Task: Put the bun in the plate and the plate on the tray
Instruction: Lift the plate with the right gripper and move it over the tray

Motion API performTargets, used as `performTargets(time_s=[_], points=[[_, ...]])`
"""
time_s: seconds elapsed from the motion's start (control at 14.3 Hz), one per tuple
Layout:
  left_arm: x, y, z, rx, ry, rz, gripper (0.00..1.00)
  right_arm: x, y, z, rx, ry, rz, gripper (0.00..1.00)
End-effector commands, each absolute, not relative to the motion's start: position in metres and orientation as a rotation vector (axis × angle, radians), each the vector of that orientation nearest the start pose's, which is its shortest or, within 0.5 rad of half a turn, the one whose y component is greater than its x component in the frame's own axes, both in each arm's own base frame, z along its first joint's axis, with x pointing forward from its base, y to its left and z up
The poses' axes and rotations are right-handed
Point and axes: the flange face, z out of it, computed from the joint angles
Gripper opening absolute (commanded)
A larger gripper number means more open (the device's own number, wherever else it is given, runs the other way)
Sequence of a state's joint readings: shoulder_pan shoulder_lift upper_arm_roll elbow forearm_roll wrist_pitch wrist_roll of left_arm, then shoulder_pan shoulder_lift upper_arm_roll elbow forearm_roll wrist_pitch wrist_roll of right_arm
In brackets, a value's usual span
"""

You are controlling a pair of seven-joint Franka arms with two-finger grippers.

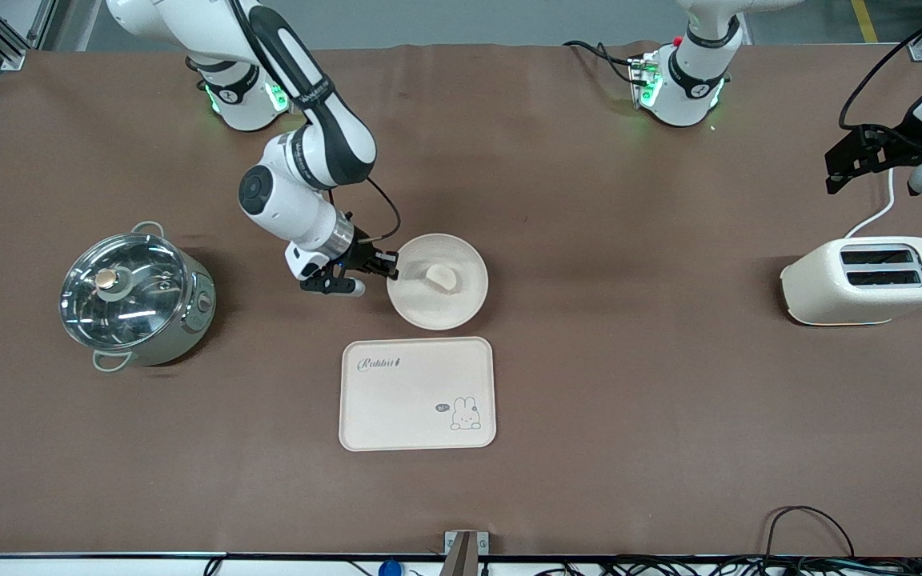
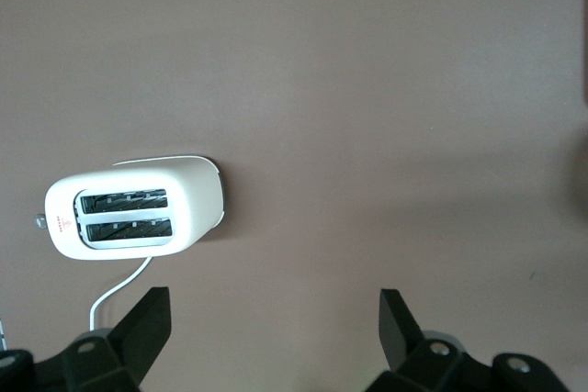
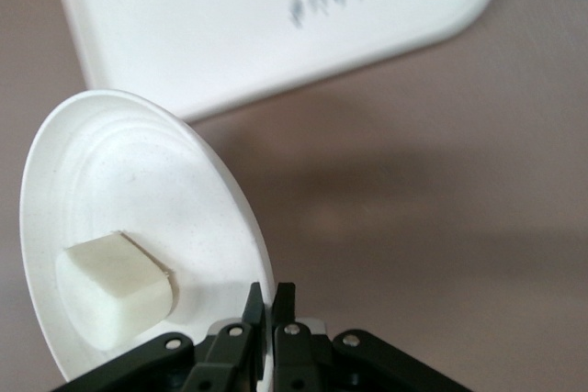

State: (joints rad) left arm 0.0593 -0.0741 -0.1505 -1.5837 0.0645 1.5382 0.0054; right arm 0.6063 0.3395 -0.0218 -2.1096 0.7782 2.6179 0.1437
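From my station I see the right gripper (image 1: 391, 265) low at the plate (image 1: 461, 308), on the plate's edge that faces the right arm's end of the table. Its two fingers (image 3: 284, 305) are pressed almost together and they pinch the plate's raised rim between them; in the right wrist view the thin white rim passes exactly into the narrow gap between the black tips. The bun (image 1: 442, 278) lies inside the plate, near its middle, a little apart from the pinched rim and not touching the fingers. In the right wrist view the bun (image 3: 112, 288) looks like a pale block with one flat cut side.

The tray (image 1: 417, 394) with the Rabbit script and the small rabbit drawing lies flat on the brown table (image 1: 629, 400), nearer to the front camera than the plate, just beside it with a narrow gap.

The left gripper (image 2: 274, 328) waits in the air above the toaster (image 1: 866, 280) at the left arm's end of the table, with its fingers spread wide and nothing between them. A pot with a glass lid (image 1: 134, 294) stands at the right arm's end.
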Motion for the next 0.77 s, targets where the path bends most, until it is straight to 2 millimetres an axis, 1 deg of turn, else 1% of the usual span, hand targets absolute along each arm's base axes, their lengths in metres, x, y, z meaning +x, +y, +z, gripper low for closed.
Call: performTargets(time_s=[0.0,0.07,0.28,0.35,0.42,0.56,0.7], points=[[0.526,-0.042,0.662,-3.075,0.156,-0.073,1.00,0.554,0.307,0.273,-2.602,0.317,0.011,0.00],[0.526,-0.042,0.662,-3.076,0.156,-0.073,1.00,0.572,0.305,0.269,-2.593,0.330,0.003,0.00],[0.526,-0.042,0.661,-3.076,0.156,-0.070,1.00,0.614,0.307,0.239,-2.582,0.361,-0.020,0.00],[0.527,-0.042,0.660,-3.077,0.157,-0.068,1.00,0.626,0.305,0.237,-2.573,0.368,-0.027,0.00],[0.529,-0.042,0.657,-3.078,0.157,-0.061,1.00,0.636,0.301,0.230,-2.569,0.380,-0.028,0.00],[0.529,-0.042,0.658,-3.078,0.157,-0.070,1.00,0.650,0.289,0.212,-2.572,0.403,-0.031,0.00],[0.529,-0.042,0.658,-3.078,0.157,-0.068,1.00,0.660,0.275,0.197,-2.583,0.363,-0.041,0.00]])
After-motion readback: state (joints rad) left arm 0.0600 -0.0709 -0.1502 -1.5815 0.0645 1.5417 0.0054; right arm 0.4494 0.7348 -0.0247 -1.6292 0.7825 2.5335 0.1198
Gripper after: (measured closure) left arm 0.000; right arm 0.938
